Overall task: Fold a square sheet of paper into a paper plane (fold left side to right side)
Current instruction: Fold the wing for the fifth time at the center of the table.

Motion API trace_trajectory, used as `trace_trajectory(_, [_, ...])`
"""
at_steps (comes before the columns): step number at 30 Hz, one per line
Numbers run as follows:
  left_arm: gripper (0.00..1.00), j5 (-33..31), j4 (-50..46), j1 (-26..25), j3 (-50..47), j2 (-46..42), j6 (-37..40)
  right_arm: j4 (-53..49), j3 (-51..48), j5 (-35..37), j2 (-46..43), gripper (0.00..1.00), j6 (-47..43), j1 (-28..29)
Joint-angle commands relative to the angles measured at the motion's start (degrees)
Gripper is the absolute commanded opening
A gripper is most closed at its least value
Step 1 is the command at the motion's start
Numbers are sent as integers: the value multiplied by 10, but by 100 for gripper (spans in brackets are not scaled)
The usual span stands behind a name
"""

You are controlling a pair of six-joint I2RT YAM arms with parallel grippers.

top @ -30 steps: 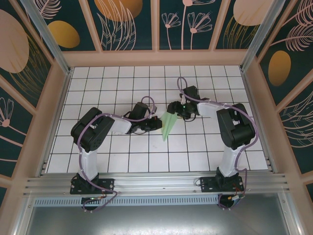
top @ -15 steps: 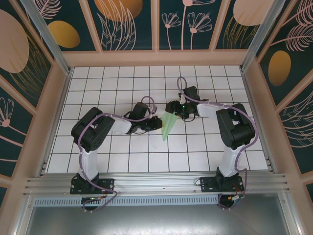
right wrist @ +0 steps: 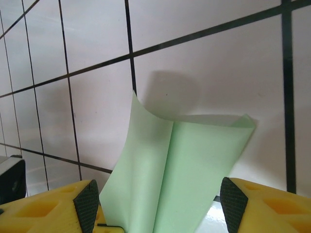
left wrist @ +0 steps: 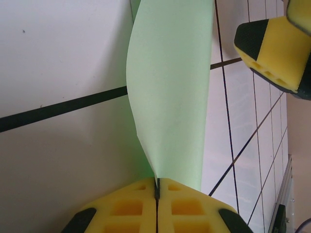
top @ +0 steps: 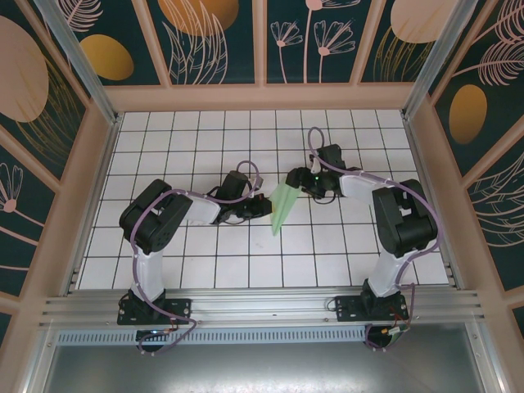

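**Left pads pinched the plane's edge; right fingers stood wide around its broad end**

The left gripper (left wrist: 156, 200) was closed, its yellow foam pads pressed flat together on one long edge of the narrow, pointed paper plane (left wrist: 170, 97) of pale mint-green paper. The sheet curved away from that pinch across a black grid line. The right gripper (right wrist: 163, 211) stood apart, with one yellow foam finger (right wrist: 272, 206) on either side of the plane's broad end. Whether either finger touched the paper could not be told. The centre crease ran up between them, and the loose corners curled off the surface and threw a shadow. Seen from above, the plane lay near the middle of the white grid-tiled table (top: 164, 147), between the two grippers, with its tip aimed at the near edge.

The step in hand appeared to be carrying the left wing over onto the right along that crease. To do it well, the left pinch would probably need to stay close to the edge and travel in a low arc. The right gripper would probably need to pin the other wing so the plane could not slide. The edges ought to meet before any pressing, since such thin paper would likely buckle under a hurried push.

No tray, box or bin was in use; the paper rested straight on the tiles.
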Motion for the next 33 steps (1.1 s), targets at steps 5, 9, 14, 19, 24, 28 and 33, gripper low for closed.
trace_trajectory(5, [6,5,5,-2,11,6,-2,38,2,-33,28,70,10,6])
trace_trajectory(9, [6,5,4,-4,13,4,-2,32,7,-26,43,70,8,7])
trace_trajectory(14, [6,4,-4,-8,18,-4,4,-10,24,1,72,70,0,11])
trace_trajectory(19, [7,5,-10,-15,31,-8,9,-36,29,14,83,70,-9,14])
trace_trajectory(24, [7,5,-22,-23,39,-5,16,-39,29,15,85,70,-11,14])
trace_trajectory(28, [7,5,-27,-25,39,5,17,-38,30,14,84,70,-12,16])
trace_trajectory(33, [7,11,-27,-27,59,17,17,-40,32,15,84,70,-14,18])
